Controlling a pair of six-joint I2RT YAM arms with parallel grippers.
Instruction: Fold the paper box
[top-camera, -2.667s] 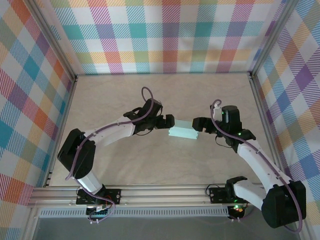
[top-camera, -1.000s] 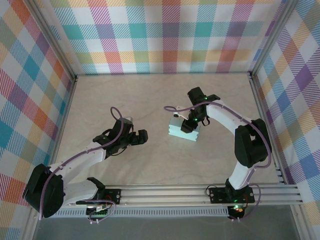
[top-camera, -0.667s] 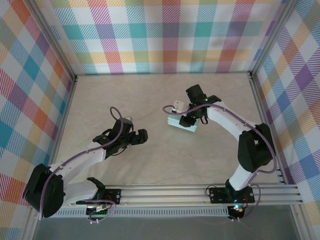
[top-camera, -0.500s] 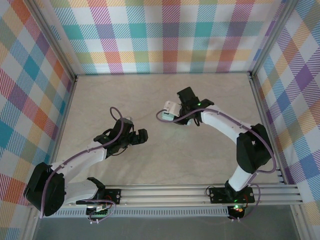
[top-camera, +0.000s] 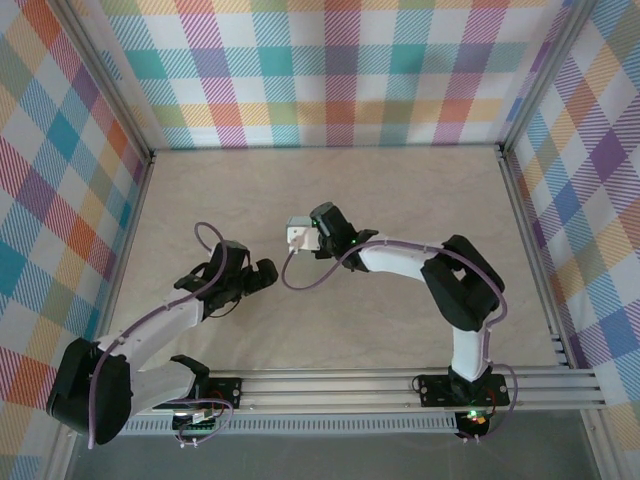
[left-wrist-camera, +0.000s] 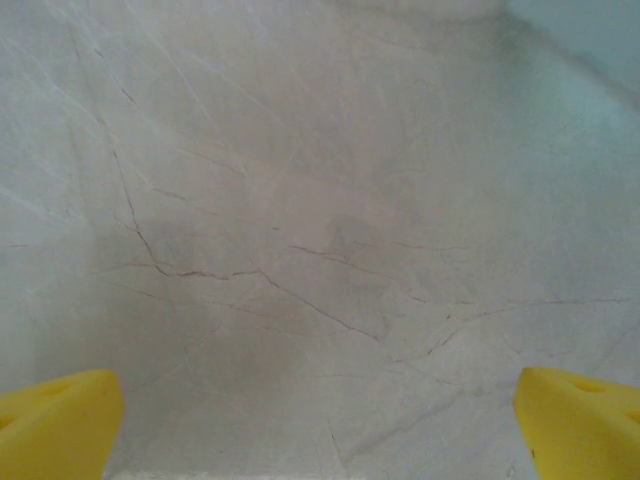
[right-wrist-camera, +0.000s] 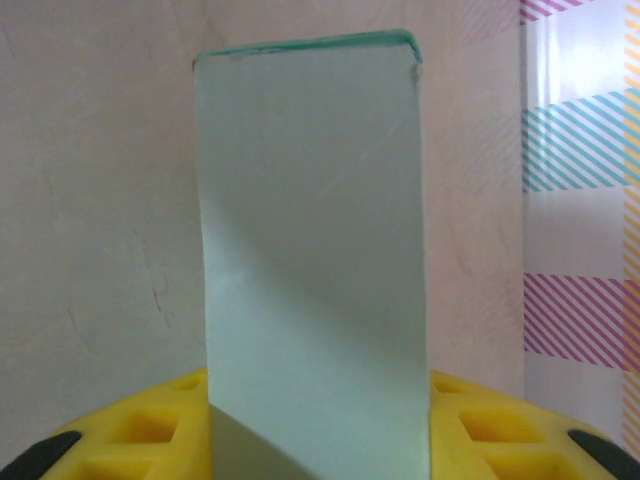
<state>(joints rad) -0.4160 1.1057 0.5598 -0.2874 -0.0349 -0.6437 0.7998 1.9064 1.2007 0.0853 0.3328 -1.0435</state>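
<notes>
Where the right arm stretches leftward over the pale beige, veined worktop, the right gripper is closed on the pale mint-blue thin-card paper box. In the right wrist view the paper box stands straight out from between the yellow fingers, which press against its two sides. It presents one flat rectangular face with a darker green far edge, and a soft diagonal shadow crosses its lower half. Beyond the paper box lies bare worktop, and to its right a strip of multicoloured plaid wall is visible. From above, the wrist of the right arm covers most of the paper box, so its shape there cannot be told. The left gripper sits near the right gripper, on its left and toward the arm bases, apart from the paper box. In the left wrist view its yellow fingertips appear at opposite lower corners, spread wide, with nothing but worktop between them.
</notes>
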